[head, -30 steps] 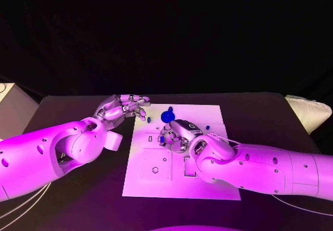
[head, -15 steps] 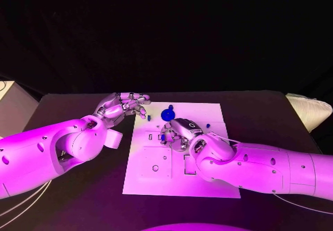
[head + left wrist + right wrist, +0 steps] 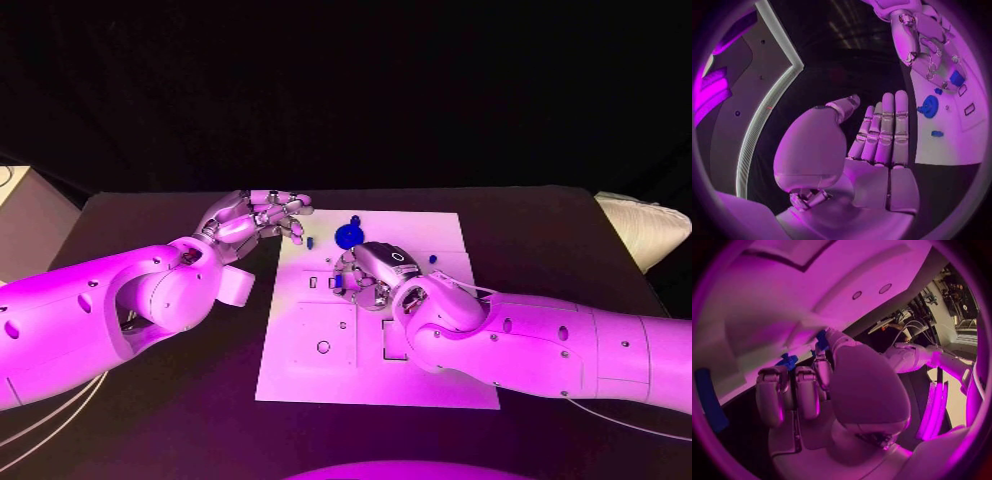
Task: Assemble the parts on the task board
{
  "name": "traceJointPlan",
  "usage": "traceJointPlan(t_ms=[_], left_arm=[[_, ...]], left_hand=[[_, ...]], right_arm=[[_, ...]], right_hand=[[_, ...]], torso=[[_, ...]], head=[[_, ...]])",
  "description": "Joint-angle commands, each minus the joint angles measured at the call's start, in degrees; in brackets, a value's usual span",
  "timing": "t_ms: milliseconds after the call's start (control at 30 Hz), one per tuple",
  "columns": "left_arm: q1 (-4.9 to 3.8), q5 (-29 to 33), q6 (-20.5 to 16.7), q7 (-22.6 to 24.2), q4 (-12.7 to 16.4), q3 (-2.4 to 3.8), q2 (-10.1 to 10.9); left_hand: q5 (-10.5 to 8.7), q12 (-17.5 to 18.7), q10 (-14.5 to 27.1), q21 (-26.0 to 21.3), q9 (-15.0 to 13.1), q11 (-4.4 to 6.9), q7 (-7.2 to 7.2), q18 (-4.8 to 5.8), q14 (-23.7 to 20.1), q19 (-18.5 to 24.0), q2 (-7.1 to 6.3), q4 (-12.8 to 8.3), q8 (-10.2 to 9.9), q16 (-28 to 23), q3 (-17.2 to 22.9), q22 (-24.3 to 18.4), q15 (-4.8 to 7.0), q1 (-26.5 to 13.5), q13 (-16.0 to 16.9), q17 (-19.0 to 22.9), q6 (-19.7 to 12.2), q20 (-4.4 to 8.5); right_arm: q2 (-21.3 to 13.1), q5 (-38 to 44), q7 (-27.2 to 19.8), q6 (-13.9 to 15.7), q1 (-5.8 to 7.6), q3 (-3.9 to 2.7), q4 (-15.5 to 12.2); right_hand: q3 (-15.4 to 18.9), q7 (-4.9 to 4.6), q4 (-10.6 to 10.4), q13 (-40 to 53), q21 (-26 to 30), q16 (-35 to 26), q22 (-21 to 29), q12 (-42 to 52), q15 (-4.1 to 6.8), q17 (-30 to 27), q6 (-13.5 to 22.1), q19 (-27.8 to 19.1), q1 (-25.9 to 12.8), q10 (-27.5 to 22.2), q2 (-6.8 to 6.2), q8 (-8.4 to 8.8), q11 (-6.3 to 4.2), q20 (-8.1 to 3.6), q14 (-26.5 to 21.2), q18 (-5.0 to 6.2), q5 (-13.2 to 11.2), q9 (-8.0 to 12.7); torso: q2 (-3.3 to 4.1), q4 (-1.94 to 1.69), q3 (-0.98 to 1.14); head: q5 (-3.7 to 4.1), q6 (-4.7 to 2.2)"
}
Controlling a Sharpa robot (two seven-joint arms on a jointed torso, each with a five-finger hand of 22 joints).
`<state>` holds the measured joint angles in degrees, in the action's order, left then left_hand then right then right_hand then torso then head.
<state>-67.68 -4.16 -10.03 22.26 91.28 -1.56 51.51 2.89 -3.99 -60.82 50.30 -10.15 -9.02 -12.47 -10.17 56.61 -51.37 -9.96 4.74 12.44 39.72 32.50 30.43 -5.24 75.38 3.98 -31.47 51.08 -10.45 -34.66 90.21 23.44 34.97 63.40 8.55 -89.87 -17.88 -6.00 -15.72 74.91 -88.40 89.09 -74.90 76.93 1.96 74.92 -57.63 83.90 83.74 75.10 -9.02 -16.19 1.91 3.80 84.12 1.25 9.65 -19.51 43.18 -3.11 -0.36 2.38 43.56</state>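
Right hand works a small blue part on the task board.
Head view: little has changed; right hand pinches a blue part on the flat white task board; the round blue disc lies beyond. Left wrist view: left hand is flat, released.

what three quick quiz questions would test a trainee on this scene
1. True or false: the left hand rests flat on the middle of the white board.
2. Which hand is over the board, fingers curled at a small blue part? A left, B right.
3. Fill in: the round blue part lies near the board's ___ edge, far or near.

Key: 1 false, it is at the board's far left corner, holding nothing. 2 B, the right hand. 3 far.
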Motion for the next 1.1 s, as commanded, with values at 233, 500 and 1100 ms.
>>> traceJointPlan(t_ms=[233, 500, 1100], left_arm=[[-0.03, -0.1, 1.1, 0.1, 0.0, 0.02, -0.1], [-0.03, -0.1, 1.2, 0.1, -0.1, 0.0, -0.1], [-0.02, -0.1, 1.3, 0.0, -0.1, -0.04, -0.1]], left_hand=[[0.14, 0.1, 0.4, 0.2, -0.1, -0.05, -0.1, -0.34, -0.5, 0.3, 0.23, 0.0, -0.3, 0.3, 0.3, 0.1, 0.11, -0.2, 0.0, 0.1, -0.4, -0.01], [0.14, 0.1, 0.4, 0.2, -0.1, -0.05, -0.1, -0.34, -0.5, 0.3, 0.23, 0.0, -0.3, 0.3, 0.3, 0.1, 0.11, -0.2, 0.0, 0.1, -0.4, -0.01], [0.14, 0.1, 0.4, 0.2, -0.1, -0.05, -0.1, -0.34, -0.5, 0.3, 0.23, 0.0, -0.3, 0.3, 0.3, 0.1, 0.11, -0.2, 0.0, 0.1, -0.4, -0.01]], right_arm=[[0.1, 1.7, 0.8, -0.3, -0.16, 0.05, 0.5], [0.2, 1.7, 0.4, -0.4, -0.17, 0.05, 0.5], [0.2, 1.5, -0.2, -0.8, -0.22, 0.05, 0.8]], right_hand=[[-0.4, -0.12, -0.1, -0.2, 0.3, -0.2, -13.4, -0.2, 0.41, 12.3, 0.0, 5.3, -1.2, -0.1, -0.59, -0.4, -0.21, -0.29, 5.2, -0.72, 0.2, -0.1], [-0.4, -0.24, -0.1, -0.5, 0.3, -0.2, -13.4, -0.4, 0.35, 12.4, 0.5, 5.3, -1.6, -0.4, -1.31, -0.56, -0.12, -0.26, 5.2, -0.72, 0.1, -0.1], [-0.3, -0.66, -0.2, -1.2, 0.5, -0.2, -13.2, -1.1, 0.08, 12.4, 1.6, 5.2, -2.4, -1.2, -2.48, -0.62, 0.22, -0.08, 5.2, -0.66, -0.2, 0.0]], torso=[[-0.03, 0.05, 0.03], [-0.04, 0.06, 0.06], [-0.05, 0.03, 0.05]], head=[[0.03, 0.23], [0.05, 0.37], [0.07, 0.64]])
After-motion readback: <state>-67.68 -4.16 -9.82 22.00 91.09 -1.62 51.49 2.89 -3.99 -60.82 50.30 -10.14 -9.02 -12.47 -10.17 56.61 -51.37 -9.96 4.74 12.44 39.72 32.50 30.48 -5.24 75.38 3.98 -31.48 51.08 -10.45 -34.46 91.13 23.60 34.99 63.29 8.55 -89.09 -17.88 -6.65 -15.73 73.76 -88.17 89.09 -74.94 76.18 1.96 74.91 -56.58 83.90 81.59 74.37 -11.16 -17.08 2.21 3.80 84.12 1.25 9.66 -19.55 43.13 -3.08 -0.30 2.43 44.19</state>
